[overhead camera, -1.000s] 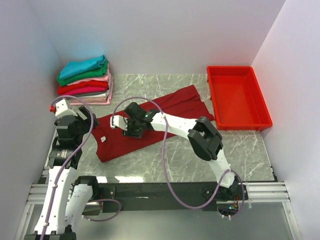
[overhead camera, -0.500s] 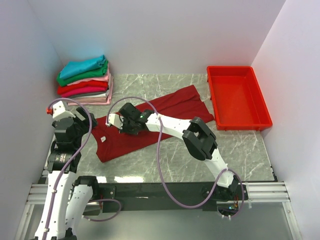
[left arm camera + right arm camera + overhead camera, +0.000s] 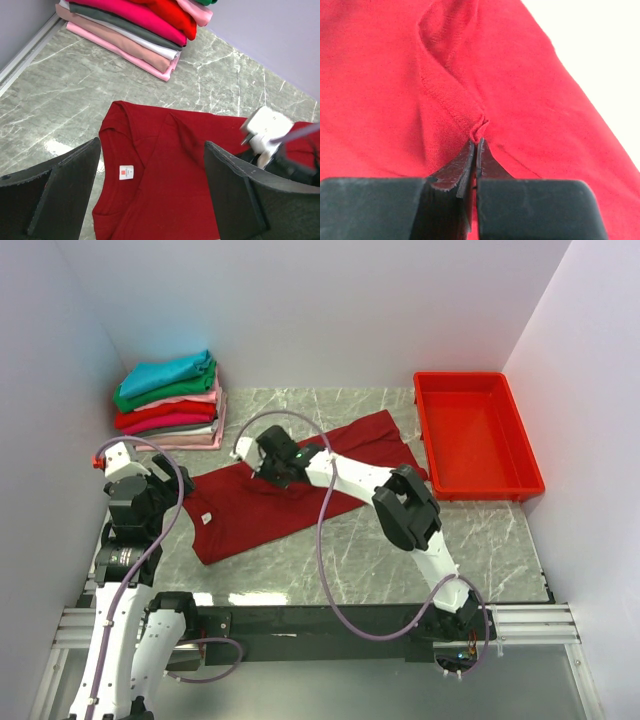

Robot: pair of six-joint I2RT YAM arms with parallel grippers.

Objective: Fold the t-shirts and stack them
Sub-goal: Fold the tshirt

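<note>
Only the right wrist view showed the right claw (image 3: pixel 476 142) pinched shut on a ridge of the red shirt (image 3: pixel 250 515), spread on the worktop (image 3: pixel 480 540). The left wrist view showed its label (image 3: pixel 126 171) below the wide-open, empty left claw (image 3: pixel 152 145).

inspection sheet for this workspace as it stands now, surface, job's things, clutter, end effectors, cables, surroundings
surface: grey marbled table, no spills seen
job's things: dark red t-shirt spread out, unfolded, neck label showing; stack of folded t-shirts at far left corner
clutter: red plastic tray at far right, nothing seen in it
end effectors: left end effector open above the shirt's collar end; right end effector shut on a pinch of the shirt's fabric
cables: purple cables loop off both arms, the right one passing over the shirt
surroundings: plain pale walls on three sides
</note>
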